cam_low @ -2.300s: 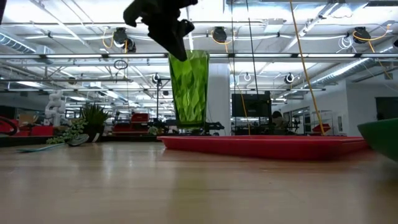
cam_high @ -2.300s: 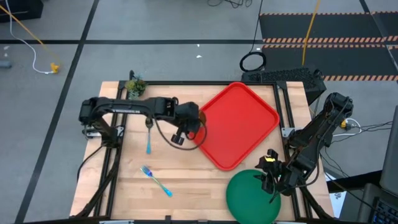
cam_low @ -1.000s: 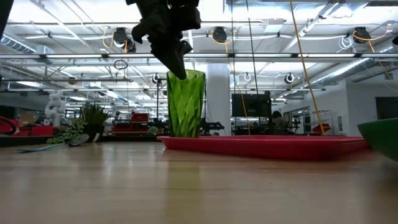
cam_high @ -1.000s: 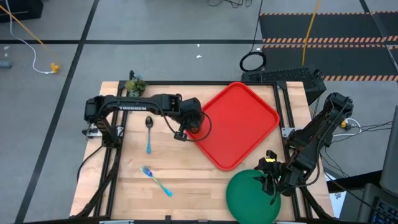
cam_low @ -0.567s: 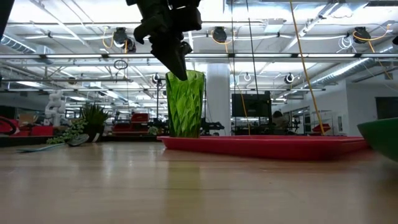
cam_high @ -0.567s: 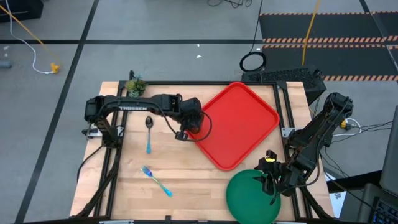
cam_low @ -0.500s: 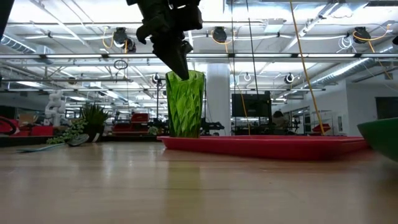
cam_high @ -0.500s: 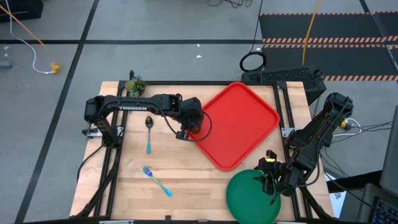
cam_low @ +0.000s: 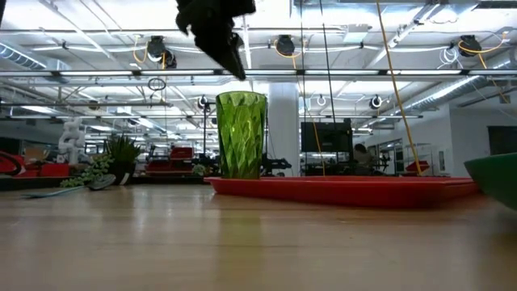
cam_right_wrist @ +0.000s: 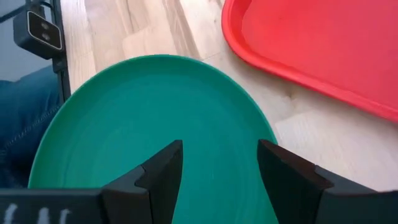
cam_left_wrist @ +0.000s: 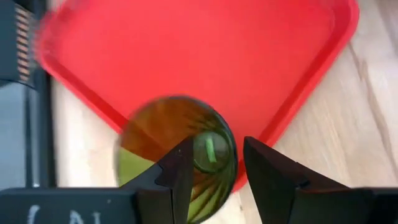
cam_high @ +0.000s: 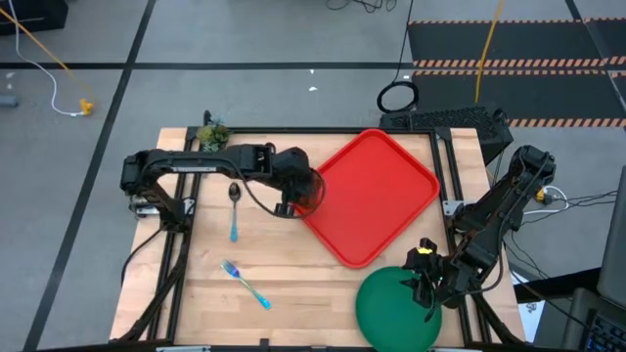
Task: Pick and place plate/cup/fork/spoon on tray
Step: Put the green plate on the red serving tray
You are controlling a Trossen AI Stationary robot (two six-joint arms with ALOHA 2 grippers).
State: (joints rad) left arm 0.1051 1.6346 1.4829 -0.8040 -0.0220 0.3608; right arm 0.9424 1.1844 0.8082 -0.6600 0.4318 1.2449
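Note:
The cup stands upright on its base on the left corner of the red tray. From above, the left wrist view shows the cup with its mouth open. My left gripper hangs open just above the cup's rim, clear of it. My right gripper hovers open over the far part of the green plate at the table's near right; its fingers stand apart above the plate. The spoon and the fork lie flat on the wood, left of the tray.
A small plant sits at the table's far left corner. Black frame rails run along the table's left and right sides. Bare wood lies between the fork and the plate. Most of the tray's floor is bare.
My left gripper has opened, let go of the cup's rim and risen straight up until its fingertips hang clear above the cup. The cup has stayed upright on the tray.

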